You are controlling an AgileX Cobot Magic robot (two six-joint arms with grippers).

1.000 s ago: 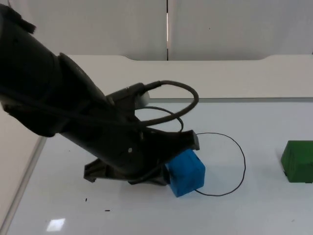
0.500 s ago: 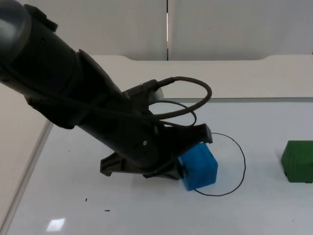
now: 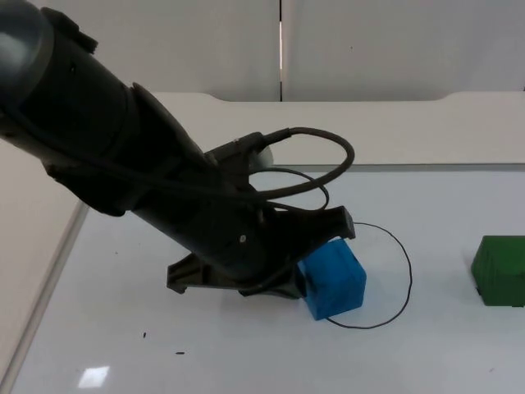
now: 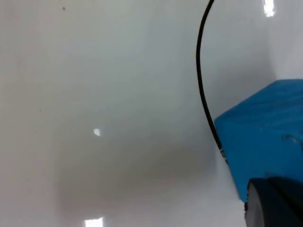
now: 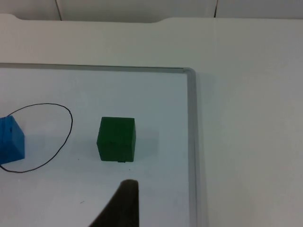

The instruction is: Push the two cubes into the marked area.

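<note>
A blue cube (image 3: 333, 281) rests on the left side of the black drawn circle (image 3: 408, 275), partly inside it and covering part of the line. My left gripper (image 3: 294, 283) is low on the table, pressed against the cube's left face. In the left wrist view the blue cube (image 4: 265, 137) lies right at the left gripper (image 4: 274, 205), beside the circle line (image 4: 202, 80). A green cube (image 3: 500, 271) stands apart to the right, outside the circle. The right gripper (image 5: 124, 203) waits a short way behind the green cube (image 5: 117, 138), not touching it; the blue cube (image 5: 9, 142) lies off to the left.
The whiteboard's raised metal edge (image 5: 191, 142) runs close to the green cube's outer side, and another edge (image 3: 49, 271) runs along the left. The bulky left arm (image 3: 148, 197) covers the board's left middle.
The left arm slid right, pushing the blue cube a little further into the circle, then stopped. The green cube has not moved.
</note>
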